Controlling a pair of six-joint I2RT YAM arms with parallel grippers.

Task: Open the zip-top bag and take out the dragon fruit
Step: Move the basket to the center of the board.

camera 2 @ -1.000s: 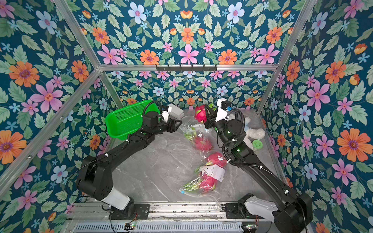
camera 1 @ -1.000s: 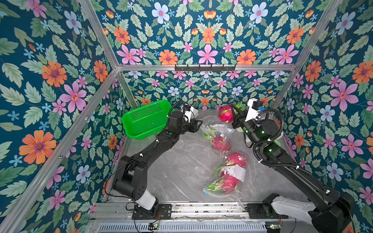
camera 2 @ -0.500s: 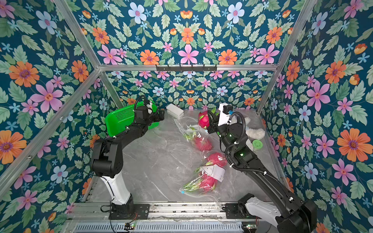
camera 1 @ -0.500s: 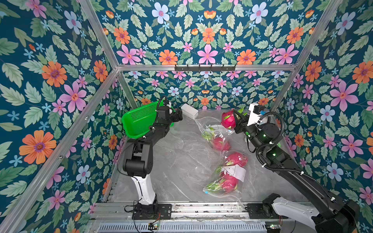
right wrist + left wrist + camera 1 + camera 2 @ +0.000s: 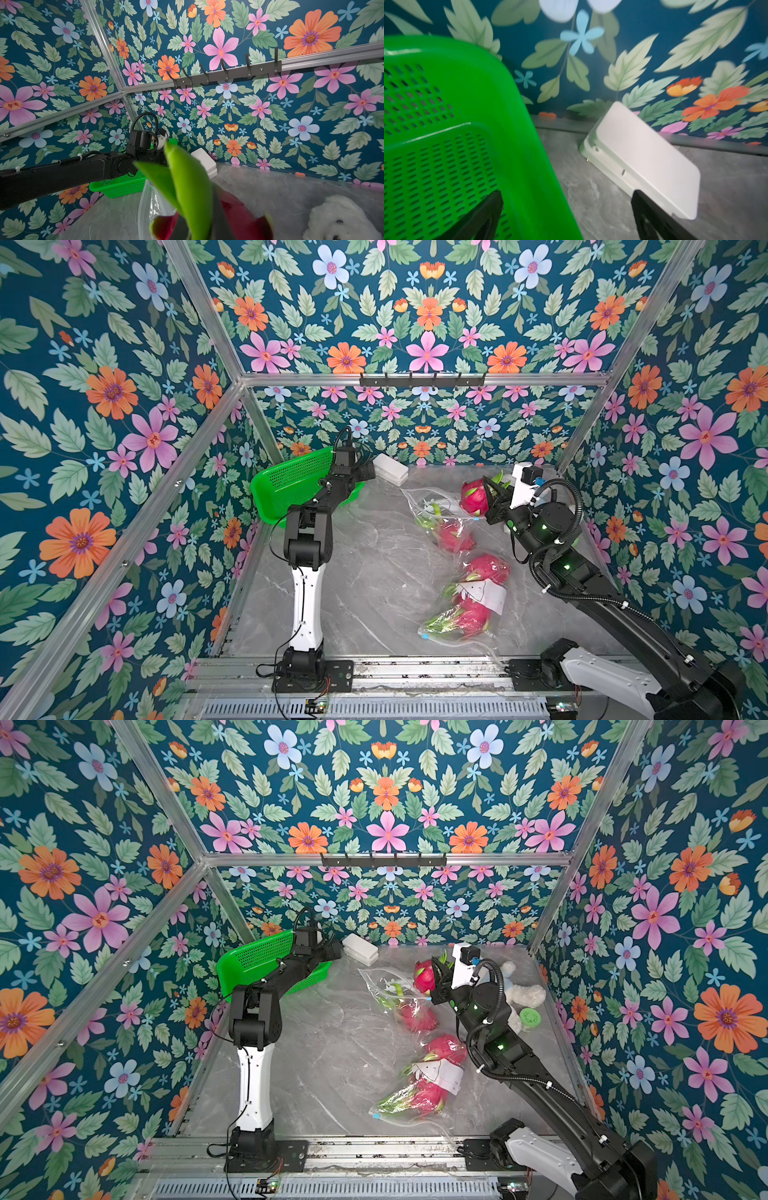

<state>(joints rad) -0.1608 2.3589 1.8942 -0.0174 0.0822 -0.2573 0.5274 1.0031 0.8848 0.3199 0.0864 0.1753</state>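
Pinches the held dragon fruit (image 5: 471, 495) in the right gripper (image 5: 487, 497), jaws pressed in on its green-scaled end, at 1 o'clock high above the grey table (image 5: 365, 593). In the top views, appears just beside the rim of the far zip-top bag (image 5: 424, 499), clear plastic spread between 12 and 1 o'clock, with a second dragon fruit (image 5: 455, 536) inside.

At 5 o'clock, the near zip-top bag (image 5: 457, 638), marked by a white label (image 5: 484, 594), with a third dragon fruit (image 5: 487, 568) packed in toward 12 and a fourth dragon fruit (image 5: 469, 616) toward 6.

Spreads the left gripper (image 5: 566, 193) wide at 11 o'clock, with nothing between the fingers (image 5: 483, 216). In the left wrist view, one finger in front of the green basket (image 5: 446, 83) and one in front of the white box (image 5: 645, 158).

Tilted up by the side wall at 10 o'clock, the basket. Flat on the table at 12 o'clock, close to the back wall, the box.

At 2 o'clock in a top view, a white plush toy (image 5: 525, 992) and a green-lidded jar (image 5: 530, 1017) close together. Cannot tell whether touching.
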